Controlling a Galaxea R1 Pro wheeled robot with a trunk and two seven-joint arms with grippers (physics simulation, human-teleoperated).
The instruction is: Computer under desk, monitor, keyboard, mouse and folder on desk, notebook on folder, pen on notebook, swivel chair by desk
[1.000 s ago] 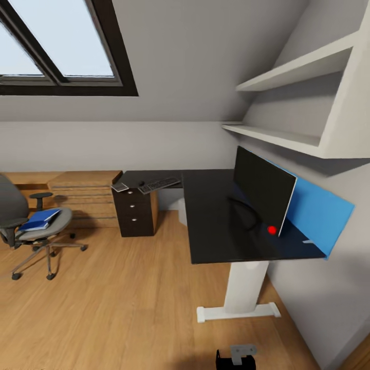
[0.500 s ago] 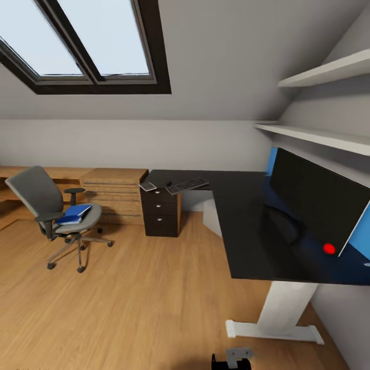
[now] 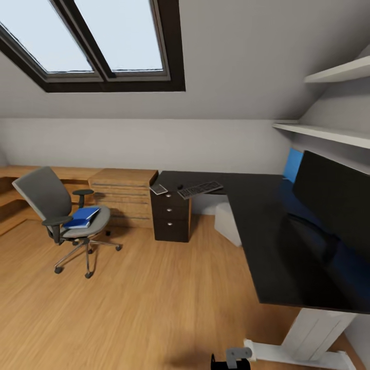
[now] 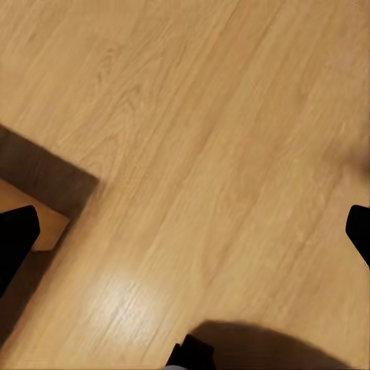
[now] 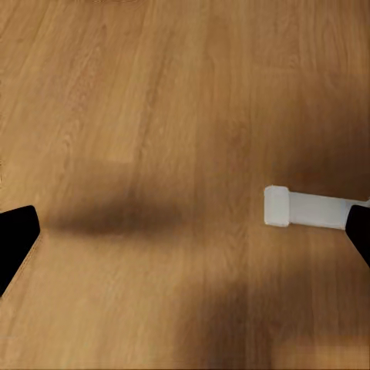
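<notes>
Attic bedroom/home office: sloped ceiling with skylight (image 3: 103, 41), oak floor (image 3: 128, 308), black L-shaped surface (image 3: 267, 226) with monitor (image 3: 339, 198), swivel chair (image 3: 61, 216), wall shelves (image 3: 329, 133).

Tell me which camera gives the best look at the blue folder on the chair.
The head view: the folder lies flat on the swivel chair seat, fully in sight. Both wrist views look down at the oak floor; the right wrist view also catches the desk's white foot.
</notes>
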